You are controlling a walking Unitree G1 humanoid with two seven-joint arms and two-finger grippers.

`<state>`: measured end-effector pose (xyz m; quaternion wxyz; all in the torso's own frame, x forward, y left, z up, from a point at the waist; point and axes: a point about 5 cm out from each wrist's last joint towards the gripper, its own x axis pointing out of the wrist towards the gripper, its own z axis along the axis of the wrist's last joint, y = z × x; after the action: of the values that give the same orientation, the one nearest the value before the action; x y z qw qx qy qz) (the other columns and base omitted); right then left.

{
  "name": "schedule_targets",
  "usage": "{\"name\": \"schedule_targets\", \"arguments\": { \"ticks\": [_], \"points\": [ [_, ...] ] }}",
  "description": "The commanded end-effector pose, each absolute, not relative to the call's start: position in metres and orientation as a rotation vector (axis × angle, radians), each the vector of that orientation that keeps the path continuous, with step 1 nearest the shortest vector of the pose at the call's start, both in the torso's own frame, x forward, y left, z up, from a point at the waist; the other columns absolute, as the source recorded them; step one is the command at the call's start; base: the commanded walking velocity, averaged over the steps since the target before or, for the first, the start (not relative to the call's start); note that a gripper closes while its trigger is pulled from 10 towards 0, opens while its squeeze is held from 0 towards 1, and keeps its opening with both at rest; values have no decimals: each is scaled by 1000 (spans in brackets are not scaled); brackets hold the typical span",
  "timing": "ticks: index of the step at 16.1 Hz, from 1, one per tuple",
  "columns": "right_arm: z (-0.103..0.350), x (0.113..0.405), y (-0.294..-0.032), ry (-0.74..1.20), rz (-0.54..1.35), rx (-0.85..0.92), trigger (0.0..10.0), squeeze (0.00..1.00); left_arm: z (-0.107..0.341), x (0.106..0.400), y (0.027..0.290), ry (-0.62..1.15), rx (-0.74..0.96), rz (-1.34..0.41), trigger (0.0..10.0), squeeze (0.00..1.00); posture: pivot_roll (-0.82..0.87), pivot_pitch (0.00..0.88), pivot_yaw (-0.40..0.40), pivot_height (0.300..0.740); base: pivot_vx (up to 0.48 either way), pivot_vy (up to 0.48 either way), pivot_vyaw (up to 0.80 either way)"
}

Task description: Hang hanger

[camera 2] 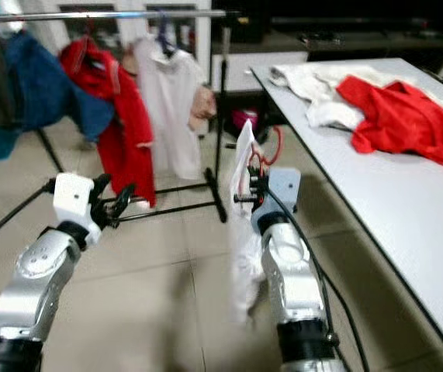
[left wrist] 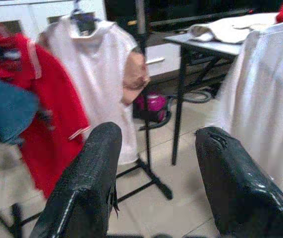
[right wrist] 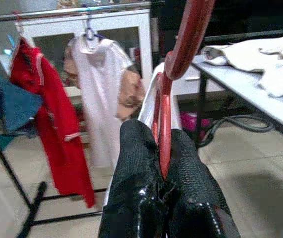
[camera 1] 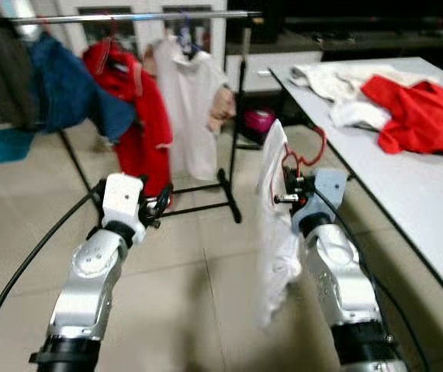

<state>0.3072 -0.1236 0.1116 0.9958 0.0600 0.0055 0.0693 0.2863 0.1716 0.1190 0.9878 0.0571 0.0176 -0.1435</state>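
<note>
My right gripper (camera 1: 289,186) is shut on a red hanger (right wrist: 181,54), whose hook curves up above the fingers (right wrist: 136,163). A white garment (camera 1: 274,232) hangs from that hanger beside my right arm, down toward the floor. Ahead stands a clothes rack with a silver rail (camera 1: 128,15), holding a blue garment (camera 1: 66,89), a red shirt (camera 1: 140,116) and a white shirt (camera 1: 186,101). My left gripper (camera 1: 159,208) is open and empty, held low in front of the rack's base. The held hanger is well short of the rail.
A grey table (camera 1: 407,178) runs along the right, with a red garment (camera 1: 423,112) and a white garment (camera 1: 337,81) lying on it. A pink object (camera 1: 258,120) sits on the floor behind the rack. A black cable runs through the air from my left gripper.
</note>
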Motion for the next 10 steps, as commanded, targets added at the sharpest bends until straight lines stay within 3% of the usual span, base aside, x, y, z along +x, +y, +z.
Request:
{"name": "schedule_targets", "arguments": {
  "ticks": [1, 6, 10],
  "points": [
    [116, 309, -126, -7, 150, 106, 10000, 0, 121, 286, 168, 26, 109, -287, 10000, 0, 13, 0, -13, 740, 326, 0, 0],
    [112, 304, -111, 33, 308, 141, 10000, 0, 120, 283, 169, 29, 88, -272, 10000, 0, 25, 0, -23, 740, 324, 0, 0],
    [107, 302, -110, 61, 330, 127, 10000, 0, 118, 280, 166, 33, 87, -270, 10000, 0, 26, 0, -23, 740, 327, 0, 766]
  ]
}}
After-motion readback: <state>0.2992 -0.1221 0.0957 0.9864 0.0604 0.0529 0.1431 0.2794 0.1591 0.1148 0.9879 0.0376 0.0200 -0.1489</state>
